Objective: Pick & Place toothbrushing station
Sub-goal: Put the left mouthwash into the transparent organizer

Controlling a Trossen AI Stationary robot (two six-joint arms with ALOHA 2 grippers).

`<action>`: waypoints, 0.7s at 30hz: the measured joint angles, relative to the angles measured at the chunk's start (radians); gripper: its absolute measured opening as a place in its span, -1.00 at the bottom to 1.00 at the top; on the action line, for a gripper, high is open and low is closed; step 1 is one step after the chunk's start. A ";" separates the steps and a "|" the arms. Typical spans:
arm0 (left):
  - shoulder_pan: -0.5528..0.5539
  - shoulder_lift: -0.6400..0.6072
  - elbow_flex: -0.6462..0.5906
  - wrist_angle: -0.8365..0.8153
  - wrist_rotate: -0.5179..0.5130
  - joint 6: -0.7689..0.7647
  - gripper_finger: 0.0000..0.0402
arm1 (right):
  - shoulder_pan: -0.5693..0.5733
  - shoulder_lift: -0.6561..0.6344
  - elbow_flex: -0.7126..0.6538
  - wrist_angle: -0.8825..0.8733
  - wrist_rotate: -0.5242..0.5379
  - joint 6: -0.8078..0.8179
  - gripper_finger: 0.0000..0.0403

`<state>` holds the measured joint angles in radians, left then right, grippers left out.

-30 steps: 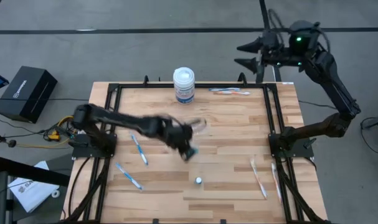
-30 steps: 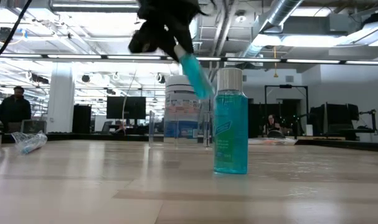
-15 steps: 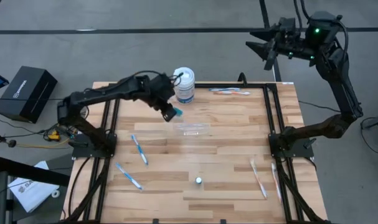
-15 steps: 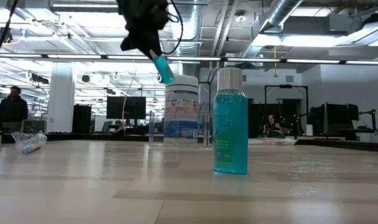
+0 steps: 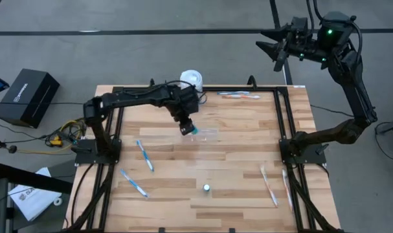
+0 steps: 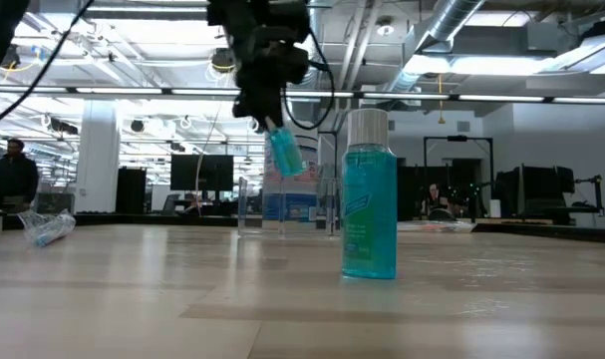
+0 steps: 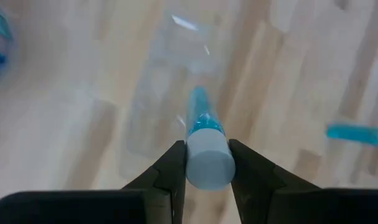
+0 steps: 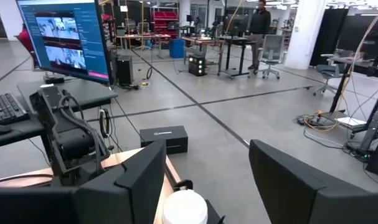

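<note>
Near the front edge a small mouthwash bottle [image 6: 369,194] stands upright, untouched, with toothbrushes [image 5: 144,156] lying loose to the left and right (none placed yet). Mid-table, the left gripper [image 5: 186,123] clamps a second blue bottle [image 7: 207,149] just over the clear holder [image 5: 201,134], so placing is barely begun. Half a second ago it hung beside the far white jar [image 5: 191,78]. The right gripper [image 5: 278,50], fingers spread, waits beyond the far right corner.
</note>
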<state>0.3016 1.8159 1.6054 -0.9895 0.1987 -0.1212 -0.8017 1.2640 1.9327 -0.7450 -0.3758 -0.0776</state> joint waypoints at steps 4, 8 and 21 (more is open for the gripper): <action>0.012 0.033 0.084 0.004 -0.003 0.013 -0.56 | 0.000 0.000 0.000 -0.002 0.001 0.000 0.10; 0.021 0.043 0.109 -0.009 -0.019 0.019 -0.55 | 0.001 0.000 0.000 -0.002 0.000 0.000 0.10; 0.022 0.048 0.110 -0.042 -0.049 0.073 -0.56 | 0.001 0.000 0.000 -0.002 0.000 -0.008 0.10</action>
<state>0.3233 1.8642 1.7149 -1.0319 0.1499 -0.0486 -0.8009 1.2640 1.9327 -0.7471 -0.3762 -0.0853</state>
